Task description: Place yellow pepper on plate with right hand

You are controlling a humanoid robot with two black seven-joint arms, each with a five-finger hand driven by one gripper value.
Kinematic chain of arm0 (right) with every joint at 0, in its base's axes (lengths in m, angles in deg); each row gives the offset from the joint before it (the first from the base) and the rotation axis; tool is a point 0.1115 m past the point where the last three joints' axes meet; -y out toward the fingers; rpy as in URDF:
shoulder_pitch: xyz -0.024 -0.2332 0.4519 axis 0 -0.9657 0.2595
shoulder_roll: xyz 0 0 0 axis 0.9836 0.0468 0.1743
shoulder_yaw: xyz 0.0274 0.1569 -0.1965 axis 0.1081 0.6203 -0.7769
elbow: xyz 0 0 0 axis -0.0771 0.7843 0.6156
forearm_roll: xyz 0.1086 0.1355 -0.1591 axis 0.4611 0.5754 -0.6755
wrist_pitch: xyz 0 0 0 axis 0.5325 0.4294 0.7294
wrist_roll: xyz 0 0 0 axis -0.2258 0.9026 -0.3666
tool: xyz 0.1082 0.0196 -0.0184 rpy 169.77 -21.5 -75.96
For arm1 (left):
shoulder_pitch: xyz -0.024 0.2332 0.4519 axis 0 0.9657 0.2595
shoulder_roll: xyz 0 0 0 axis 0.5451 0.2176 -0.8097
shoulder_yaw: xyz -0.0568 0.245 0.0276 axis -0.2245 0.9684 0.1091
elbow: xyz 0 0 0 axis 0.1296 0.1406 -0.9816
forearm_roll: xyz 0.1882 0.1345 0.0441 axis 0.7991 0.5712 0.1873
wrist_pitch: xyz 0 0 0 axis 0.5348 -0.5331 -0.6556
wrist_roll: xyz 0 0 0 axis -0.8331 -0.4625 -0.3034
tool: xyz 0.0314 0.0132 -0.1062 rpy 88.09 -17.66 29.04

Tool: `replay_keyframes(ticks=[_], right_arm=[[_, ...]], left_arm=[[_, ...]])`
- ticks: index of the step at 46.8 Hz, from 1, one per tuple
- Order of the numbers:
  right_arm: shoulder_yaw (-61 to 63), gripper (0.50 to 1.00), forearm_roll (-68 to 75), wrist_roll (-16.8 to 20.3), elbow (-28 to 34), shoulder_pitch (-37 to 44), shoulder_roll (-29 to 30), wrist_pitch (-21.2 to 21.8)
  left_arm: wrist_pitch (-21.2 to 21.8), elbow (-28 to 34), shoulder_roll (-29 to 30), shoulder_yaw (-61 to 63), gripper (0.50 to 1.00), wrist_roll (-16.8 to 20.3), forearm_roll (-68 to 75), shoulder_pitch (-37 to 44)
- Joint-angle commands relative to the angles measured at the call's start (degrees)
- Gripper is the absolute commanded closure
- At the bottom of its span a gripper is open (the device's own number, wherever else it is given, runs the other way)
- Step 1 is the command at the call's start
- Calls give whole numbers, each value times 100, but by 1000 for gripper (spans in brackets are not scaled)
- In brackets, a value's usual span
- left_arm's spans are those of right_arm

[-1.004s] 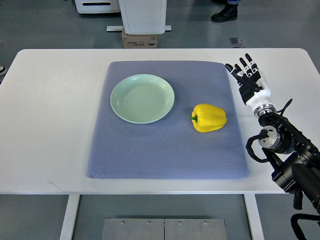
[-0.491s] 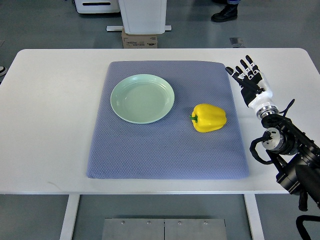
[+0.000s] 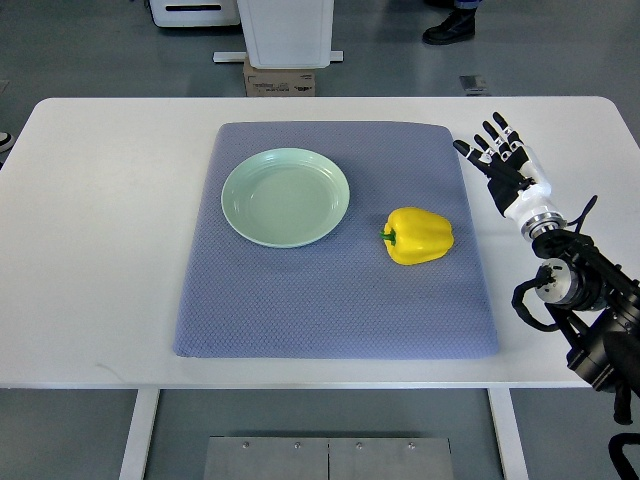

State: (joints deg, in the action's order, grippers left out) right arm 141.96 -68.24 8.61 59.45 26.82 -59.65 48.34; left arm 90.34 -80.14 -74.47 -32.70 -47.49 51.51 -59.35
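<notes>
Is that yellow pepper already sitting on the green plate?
No, the yellow bell pepper lies on the blue-grey cloth mat, to the right of the empty pale green round plate and apart from it.

I count one pepper (image 3: 419,236), yellow, and one plate (image 3: 286,197), pale green. There is one mat (image 3: 330,300), blue-grey, and one desk (image 3: 100,250), white. I see one hand (image 3: 506,166) of the robot, the right, and I make out four fingers on it. Beyond the desk I count one cardboard box (image 3: 279,80) on the floor and one white unit (image 3: 288,30) above it, with a second white piece (image 3: 194,12) at the top edge. I also see one dark shoe (image 3: 448,27) of a person at the top, and one small plate-like marking (image 3: 473,83) on the floor.
</notes>
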Motion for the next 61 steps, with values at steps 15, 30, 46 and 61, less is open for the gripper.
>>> replay_keyframes(ticks=[15, 30, 46, 61], right_arm=[[-682, 500, -245, -24, 177, 171, -462, 329], [-1227, 500, -1484, -410, 643, 277, -945, 645], [-2282, 500, -2021, -841, 1126, 778, -1648, 698], [-3793, 500, -2319, -1316, 1267, 1516, -1982, 680]], left_arm=[[0, 0, 0, 0, 500, 0, 0, 1], [0, 0, 0, 0, 500, 0, 0, 1], [0, 0, 0, 0, 500, 0, 0, 1], [0, 0, 0, 0, 500, 0, 0, 1]])
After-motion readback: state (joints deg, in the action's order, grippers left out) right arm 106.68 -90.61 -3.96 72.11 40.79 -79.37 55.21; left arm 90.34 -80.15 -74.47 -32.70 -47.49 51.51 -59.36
